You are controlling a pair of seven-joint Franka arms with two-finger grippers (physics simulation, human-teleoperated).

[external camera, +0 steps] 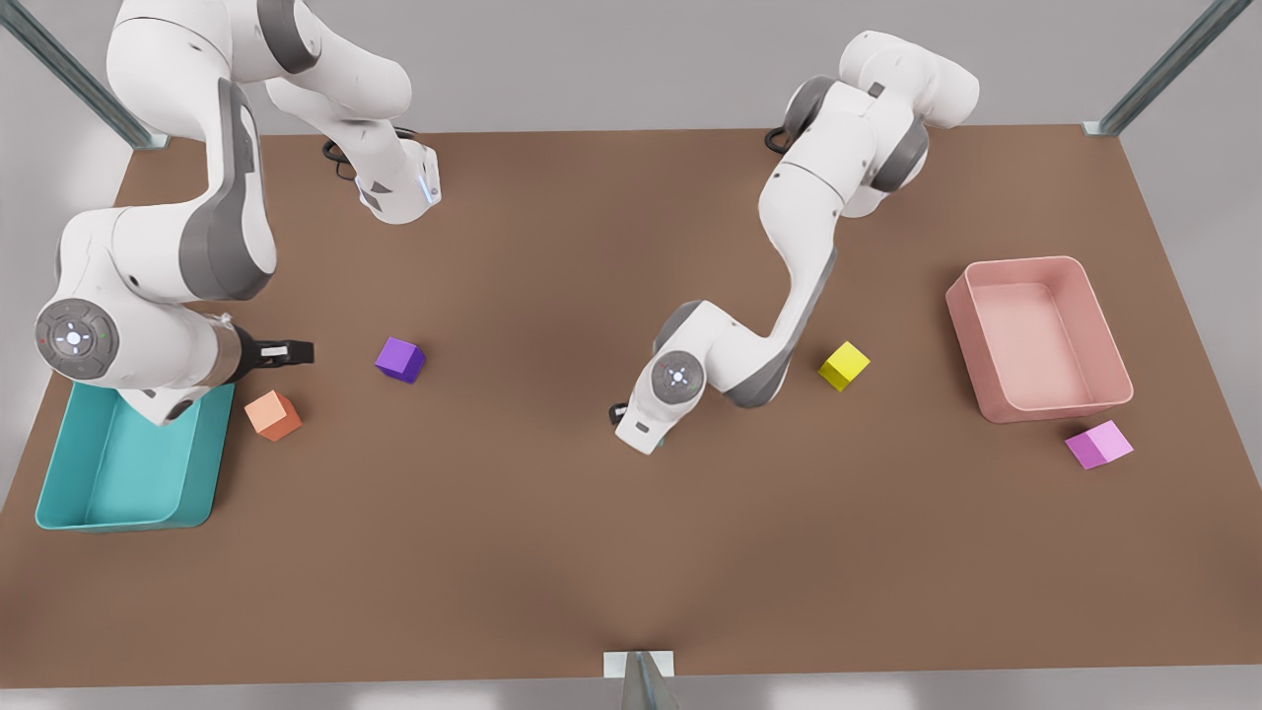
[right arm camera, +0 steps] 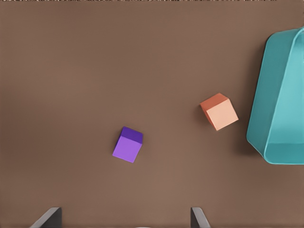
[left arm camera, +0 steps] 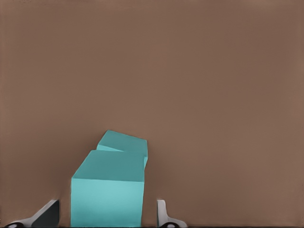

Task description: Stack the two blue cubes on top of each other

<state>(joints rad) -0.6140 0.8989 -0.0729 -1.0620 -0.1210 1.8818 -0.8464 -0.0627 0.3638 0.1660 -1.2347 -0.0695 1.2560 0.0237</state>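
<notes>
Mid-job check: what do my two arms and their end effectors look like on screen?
The right arm and left arm have white rounded shells with grey joint bands and a round grey cap with small lights. Black cables loop at each base. The right end effector, at the front view's left, is black. The left end effector, mid-table, shows grey fingers.

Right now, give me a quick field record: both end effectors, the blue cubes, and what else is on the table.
left end effector: open, straddling near blue cube
far blue cube: partly behind near one; stacked or not, cannot tell
right end effector: open, waiting near orange cube, teal bin
other: purple cube
</notes>
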